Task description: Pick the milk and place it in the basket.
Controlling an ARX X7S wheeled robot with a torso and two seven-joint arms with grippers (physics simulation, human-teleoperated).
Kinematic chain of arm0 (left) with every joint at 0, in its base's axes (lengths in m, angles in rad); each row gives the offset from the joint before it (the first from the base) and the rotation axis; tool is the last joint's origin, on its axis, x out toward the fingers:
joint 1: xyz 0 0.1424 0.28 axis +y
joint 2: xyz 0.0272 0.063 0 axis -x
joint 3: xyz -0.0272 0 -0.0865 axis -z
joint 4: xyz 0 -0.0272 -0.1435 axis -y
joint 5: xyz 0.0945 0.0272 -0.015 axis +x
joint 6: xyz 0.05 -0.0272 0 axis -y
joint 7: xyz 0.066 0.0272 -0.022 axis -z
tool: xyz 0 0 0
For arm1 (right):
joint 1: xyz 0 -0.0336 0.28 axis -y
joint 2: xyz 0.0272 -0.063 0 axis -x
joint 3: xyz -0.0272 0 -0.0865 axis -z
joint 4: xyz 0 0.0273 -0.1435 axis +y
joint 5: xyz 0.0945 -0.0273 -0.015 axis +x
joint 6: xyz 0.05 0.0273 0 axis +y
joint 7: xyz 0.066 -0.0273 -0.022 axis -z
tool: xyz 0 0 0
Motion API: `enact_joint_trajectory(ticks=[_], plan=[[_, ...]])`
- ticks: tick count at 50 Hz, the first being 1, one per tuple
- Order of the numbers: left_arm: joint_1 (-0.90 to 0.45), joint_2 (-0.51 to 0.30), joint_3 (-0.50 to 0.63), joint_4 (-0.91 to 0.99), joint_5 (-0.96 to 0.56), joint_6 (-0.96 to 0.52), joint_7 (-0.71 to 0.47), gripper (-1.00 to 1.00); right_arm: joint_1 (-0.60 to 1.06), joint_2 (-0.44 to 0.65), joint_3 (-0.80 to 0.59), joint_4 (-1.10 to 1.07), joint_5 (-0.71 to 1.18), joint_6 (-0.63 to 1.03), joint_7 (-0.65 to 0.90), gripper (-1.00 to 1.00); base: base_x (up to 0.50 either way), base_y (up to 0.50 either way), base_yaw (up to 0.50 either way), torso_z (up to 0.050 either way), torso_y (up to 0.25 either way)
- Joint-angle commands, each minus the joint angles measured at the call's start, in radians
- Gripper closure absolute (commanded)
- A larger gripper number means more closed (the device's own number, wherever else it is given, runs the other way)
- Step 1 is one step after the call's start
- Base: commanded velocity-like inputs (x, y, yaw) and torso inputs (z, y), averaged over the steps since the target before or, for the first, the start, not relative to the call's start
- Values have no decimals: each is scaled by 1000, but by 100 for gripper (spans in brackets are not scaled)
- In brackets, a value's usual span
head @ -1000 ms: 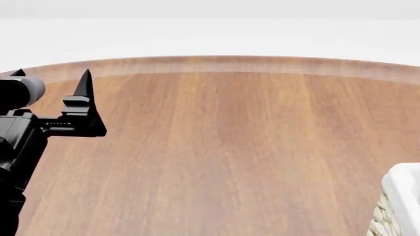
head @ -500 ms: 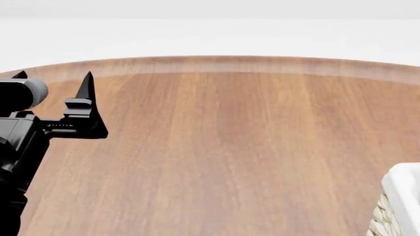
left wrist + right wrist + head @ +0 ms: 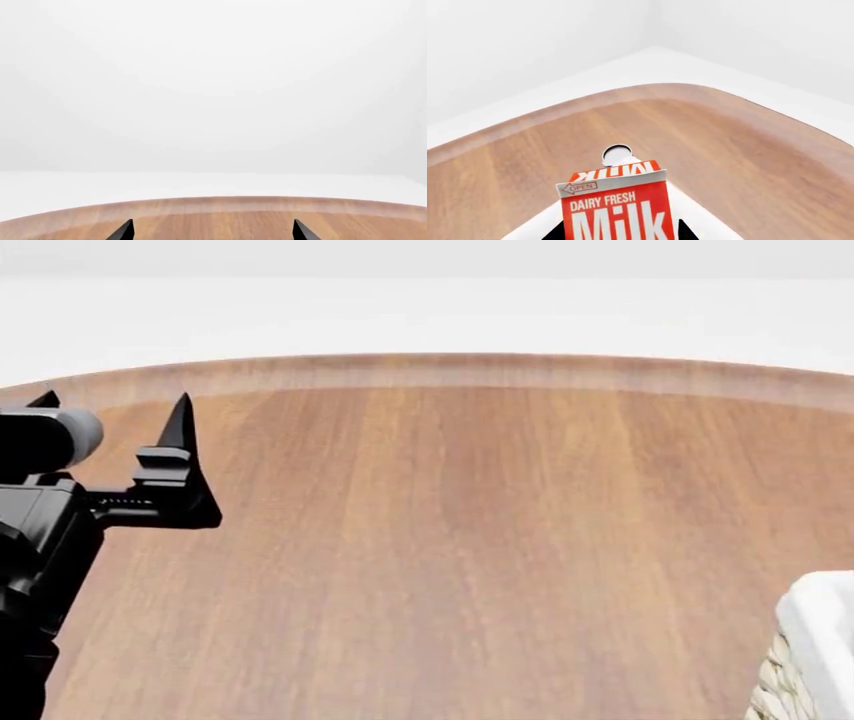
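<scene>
Right claw (image 3: pixel 620 232) gripping milk (image 3: pixel 617 205), table (image 3: pixel 747 150) beneath

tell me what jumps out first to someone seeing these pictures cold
The red milk carton fills the lower middle of the right wrist view, dark fingers at either side, above the wooden table. In the head view the black left gripper hovers open at the left, and a corner of the basket shows at lower right.
</scene>
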Motion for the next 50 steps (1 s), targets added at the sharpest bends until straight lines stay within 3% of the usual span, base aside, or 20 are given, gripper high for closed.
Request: enact_joint_trajectory(ticks=[1,19,20,40,44,50], plan=[[4,-4,7,-12,2,12,0,-100,-46,-32,-33,-28,-196,-103,-192,100,0,0,0,0,0],[2,-11,12,-20,-6,17,-2,-100,-65,-70,-96,37,-264,-170,-271,100,0,0,0,1,1],[3,-12,11,-20,-7,17,-3,-100,-64,-69,-102,34,-272,-174,-271,-100,0,0,0,0,10],[7,-15,19,-24,-14,26,-7,-100,-30,-67,-184,30,-275,-180,-301,-100,0,0,0,0,0],[6,-12,24,-27,-14,28,-9,-100,104,-83,-370,18,-281,-163,-352,-100,0,0,0,0,0],[8,-10,31,-24,-17,28,-11,-100,306,-197,-684,33,-389,-213,-531,-100,0,0,0,0,0]])
